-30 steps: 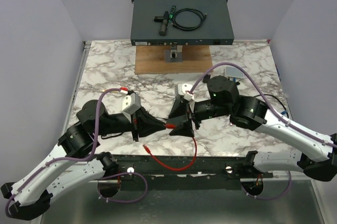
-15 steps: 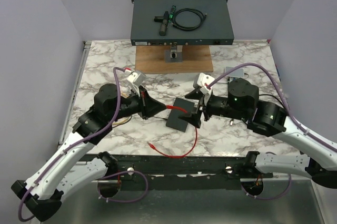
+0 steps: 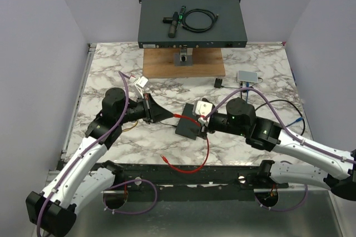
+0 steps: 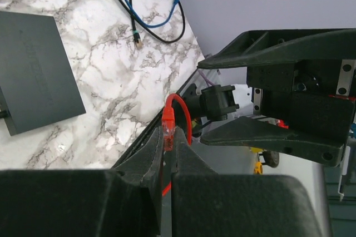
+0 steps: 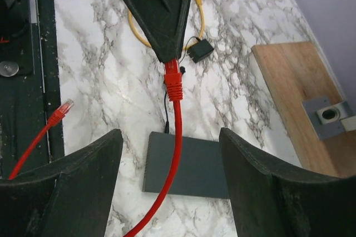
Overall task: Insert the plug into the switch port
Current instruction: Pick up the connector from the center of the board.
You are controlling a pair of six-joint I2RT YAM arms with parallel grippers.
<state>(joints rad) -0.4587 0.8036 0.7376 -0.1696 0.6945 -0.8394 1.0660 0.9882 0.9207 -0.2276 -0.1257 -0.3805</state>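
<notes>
Jaws of the left gripper (image 4: 168,139) clamp the red plug (image 4: 168,120); right gripper (image 5: 169,151) jaws stand apart, just short of the red cable (image 5: 162,191).

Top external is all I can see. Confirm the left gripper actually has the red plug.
Observer: Yes. Its wrist view shows the left gripper shut on the red plug, pinched at the fingertips.
Operator: Report the right gripper.
Observer: Open; its wrist view shows the right gripper just short of the red cable, not touching it.
Operator: Say which part sticks out.
Observer: Only the boot and cable stick out beyond that grip.
</notes>
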